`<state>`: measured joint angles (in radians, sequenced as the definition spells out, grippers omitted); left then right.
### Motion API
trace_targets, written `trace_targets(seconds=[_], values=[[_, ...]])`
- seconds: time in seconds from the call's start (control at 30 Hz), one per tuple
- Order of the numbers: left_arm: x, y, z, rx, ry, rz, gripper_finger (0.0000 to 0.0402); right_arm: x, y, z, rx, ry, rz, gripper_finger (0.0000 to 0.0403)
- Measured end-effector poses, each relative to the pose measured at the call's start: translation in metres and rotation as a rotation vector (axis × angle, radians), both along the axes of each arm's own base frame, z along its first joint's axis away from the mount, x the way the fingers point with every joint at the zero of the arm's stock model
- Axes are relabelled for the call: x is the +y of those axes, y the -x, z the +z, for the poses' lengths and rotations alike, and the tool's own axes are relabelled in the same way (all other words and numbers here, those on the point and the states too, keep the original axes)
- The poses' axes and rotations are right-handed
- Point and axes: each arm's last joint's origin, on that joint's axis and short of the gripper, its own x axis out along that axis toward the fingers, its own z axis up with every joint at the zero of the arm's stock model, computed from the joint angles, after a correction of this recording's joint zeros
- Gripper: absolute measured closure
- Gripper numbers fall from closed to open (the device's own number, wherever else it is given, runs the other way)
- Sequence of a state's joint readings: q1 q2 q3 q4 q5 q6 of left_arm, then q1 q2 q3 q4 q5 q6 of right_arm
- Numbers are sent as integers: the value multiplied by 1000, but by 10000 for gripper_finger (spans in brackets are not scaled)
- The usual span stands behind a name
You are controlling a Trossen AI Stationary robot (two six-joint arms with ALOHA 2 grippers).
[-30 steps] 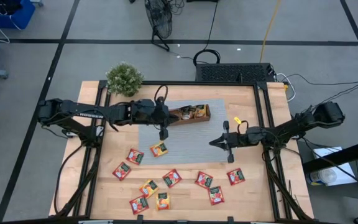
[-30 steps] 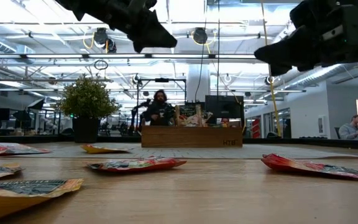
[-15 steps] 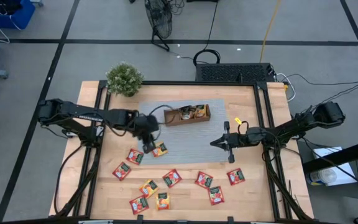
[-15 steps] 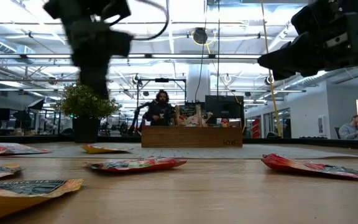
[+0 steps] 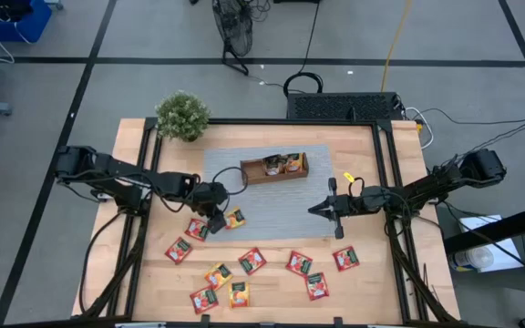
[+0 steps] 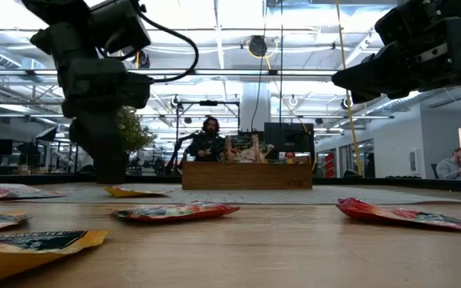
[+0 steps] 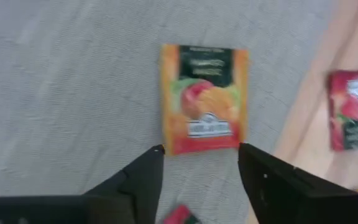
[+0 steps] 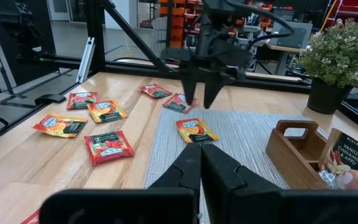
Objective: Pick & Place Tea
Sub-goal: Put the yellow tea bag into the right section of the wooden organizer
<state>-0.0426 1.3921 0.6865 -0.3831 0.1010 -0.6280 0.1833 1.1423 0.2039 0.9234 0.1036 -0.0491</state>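
Worktop (image 5: pixel 372 273): you have a pale wood top with a grey mat (image 5: pixel 281 214) laid across its middle.
Wooden tray (image 5: pixel 274 168): on the mat's far part, a few packets standing inside.
Left pincer (image 5: pixel 215 221): you see it low at the mat's left edge, fingers spread wide, nothing between them, just beside the orange packet.
Right pincer (image 5: pixel 312 210): hangs over the mat's right side, fingers pressed together, empty.
Tea: orange packet (image 7: pixel 204 98) lies flat on the mat; red and orange packets (image 5: pixel 244 273) lie scattered on bare wood nearer you.
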Motion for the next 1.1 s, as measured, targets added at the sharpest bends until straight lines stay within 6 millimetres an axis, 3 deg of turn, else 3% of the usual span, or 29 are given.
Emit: trace_targets(seconds=[0.13,0.37,1.1], values=[[0,0,-13,10,24,38,168,0,0,0,0,0,0,403],[1,-7,-32,37,54,51,163,0,0,0,5,6,-1,403],[1,-10,-39,54,60,32,167,-2,0,-2,21,23,-35,403]])
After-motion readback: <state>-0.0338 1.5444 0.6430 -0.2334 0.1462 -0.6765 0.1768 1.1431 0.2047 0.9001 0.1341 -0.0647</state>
